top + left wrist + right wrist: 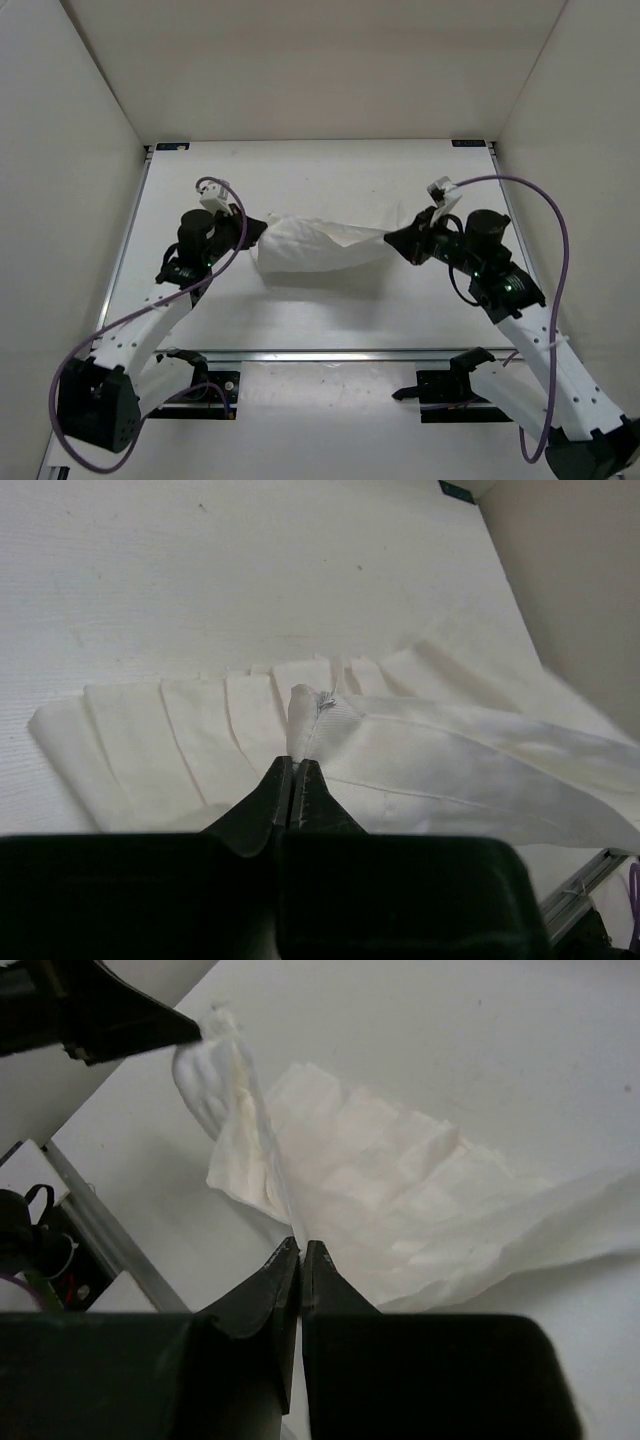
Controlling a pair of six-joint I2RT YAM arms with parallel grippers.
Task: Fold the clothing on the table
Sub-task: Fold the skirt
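White walls (320, 60) enclose a matte white counter (330, 320) with thin metal rails (330, 354) along its edges. The two arms reach in from the near edge. A white pleated garment (310, 247) lies near the middle of the counter, strung between the two arms. Its wider, creased part is toward the left and it narrows to a twisted point toward the right. The left claw (248, 228) meets the garment's left end. In the left wrist view its fingers are pressed together, and a small ridge of fabric stands up from the tips, so the claw is closed on the cloth. The right claw (395, 238) meets the narrow right end. In the right wrist view its fingers are likewise pressed together, with a thin, taut edge of fabric running into the tips, so this claw is also closed on the cloth. The same view shows the far end of the garment gathered at the tip of the left claw, with the pleated panel spreading below it onto the counter. A soft shadow (330, 285) falls on the counter just in front of the garment. Purple cables (566, 250) loop along both arms.
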